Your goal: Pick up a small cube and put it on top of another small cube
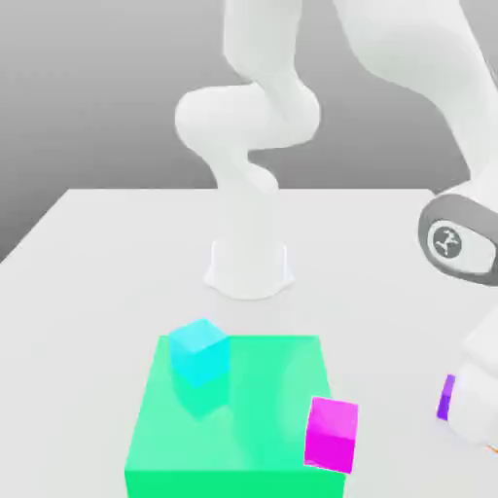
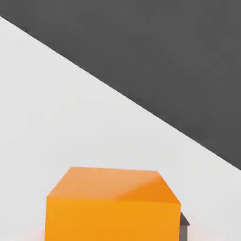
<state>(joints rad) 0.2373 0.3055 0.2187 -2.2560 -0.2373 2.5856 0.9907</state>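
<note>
Sitting by the claw (image 1: 486, 438) at four o'clock in the exterior view, presumably for lifting — whether gripped, I cannot tell — the orange cube (image 2: 113, 220) needs stacking on the cyan cube (image 1: 199, 354) at seven o'clock.

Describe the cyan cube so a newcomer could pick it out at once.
Find the big flat green block in front of the robot's base. The cyan cube sits on top of it, near its far edge, toward the exterior view's left. Its sky-blue color sets it apart from the magenta cube.
</note>
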